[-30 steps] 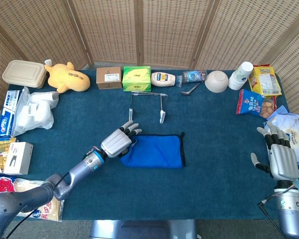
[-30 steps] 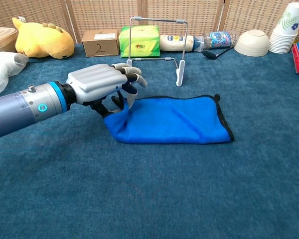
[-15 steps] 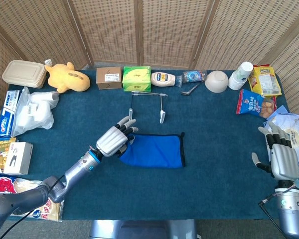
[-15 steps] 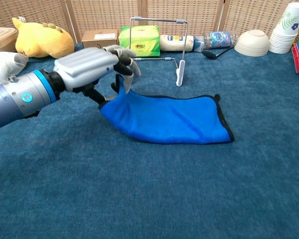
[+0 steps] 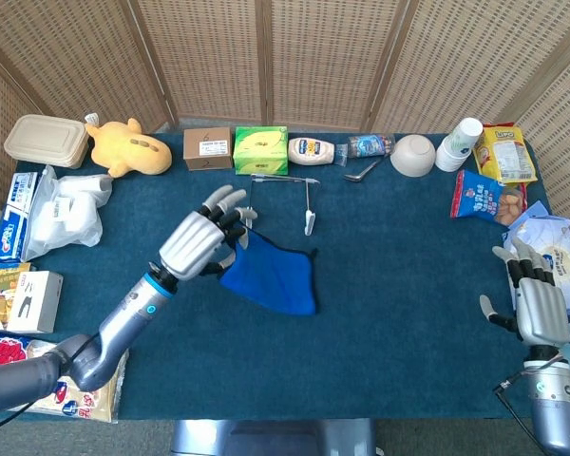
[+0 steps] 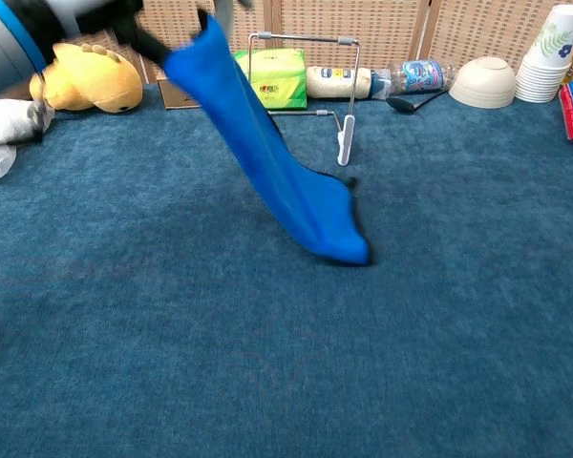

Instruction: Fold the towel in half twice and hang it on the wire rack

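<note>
Along the far edge of the blue-covered table [image 5: 380, 323], from left to right, sit a beige lidded container [image 5: 46, 141], a yellow plush toy [image 5: 125, 147], a small cardboard box [image 5: 207, 149], a green tissue box [image 5: 260, 150], a mayonnaise bottle [image 5: 312, 150], a plastic water bottle [image 5: 369, 145], a spoon [image 5: 361, 172], an upturned white bowl [image 5: 412, 155] and a stack of paper cups [image 5: 458, 143]. Snack bags [image 5: 486, 198] lie at the right edge, and white plastic bags [image 5: 66, 211] at the left.

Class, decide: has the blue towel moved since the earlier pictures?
Yes. The left hand has lifted one end of the blue towel up off the table, toward the wire rack.
</note>
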`<action>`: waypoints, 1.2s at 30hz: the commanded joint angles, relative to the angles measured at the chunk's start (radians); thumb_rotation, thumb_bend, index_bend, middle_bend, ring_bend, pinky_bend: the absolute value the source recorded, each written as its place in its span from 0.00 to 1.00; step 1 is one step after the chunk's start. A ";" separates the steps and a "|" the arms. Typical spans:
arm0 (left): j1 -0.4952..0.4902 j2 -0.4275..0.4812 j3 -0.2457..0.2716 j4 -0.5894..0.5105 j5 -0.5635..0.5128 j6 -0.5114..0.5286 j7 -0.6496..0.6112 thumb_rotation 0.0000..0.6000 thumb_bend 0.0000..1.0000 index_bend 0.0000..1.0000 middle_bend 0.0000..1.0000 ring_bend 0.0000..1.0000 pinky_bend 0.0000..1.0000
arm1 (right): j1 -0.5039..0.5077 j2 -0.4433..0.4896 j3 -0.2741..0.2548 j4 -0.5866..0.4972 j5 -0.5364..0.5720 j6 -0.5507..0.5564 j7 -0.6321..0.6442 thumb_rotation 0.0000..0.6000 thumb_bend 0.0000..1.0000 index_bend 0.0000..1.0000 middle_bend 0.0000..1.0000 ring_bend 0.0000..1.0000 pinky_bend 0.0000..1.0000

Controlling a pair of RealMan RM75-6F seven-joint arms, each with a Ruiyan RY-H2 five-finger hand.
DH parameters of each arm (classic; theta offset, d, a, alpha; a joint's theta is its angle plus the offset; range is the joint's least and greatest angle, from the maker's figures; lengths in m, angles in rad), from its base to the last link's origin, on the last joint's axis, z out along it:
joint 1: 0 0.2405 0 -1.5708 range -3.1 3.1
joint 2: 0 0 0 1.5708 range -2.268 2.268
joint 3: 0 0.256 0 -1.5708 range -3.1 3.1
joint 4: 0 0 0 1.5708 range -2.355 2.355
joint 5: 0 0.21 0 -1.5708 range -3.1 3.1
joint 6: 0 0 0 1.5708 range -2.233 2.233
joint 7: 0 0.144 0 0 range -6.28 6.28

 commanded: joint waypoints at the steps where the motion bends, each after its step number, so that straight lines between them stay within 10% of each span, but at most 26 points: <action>1: -0.008 0.090 -0.067 -0.106 -0.064 -0.023 0.043 1.00 0.55 0.70 0.29 0.11 0.00 | -0.002 -0.006 -0.003 0.009 -0.006 -0.002 0.010 1.00 0.32 0.17 0.01 0.00 0.00; 20: -0.073 0.243 -0.238 -0.280 -0.393 -0.149 0.120 1.00 0.54 0.70 0.29 0.09 0.00 | -0.035 -0.026 -0.028 0.037 -0.050 0.010 0.085 1.00 0.31 0.17 0.01 0.00 0.00; 36: -0.272 0.118 -0.285 -0.023 -0.674 -0.284 0.196 1.00 0.53 0.66 0.26 0.06 0.00 | -0.052 -0.028 -0.025 0.052 -0.031 0.006 0.106 1.00 0.31 0.17 0.01 0.00 0.00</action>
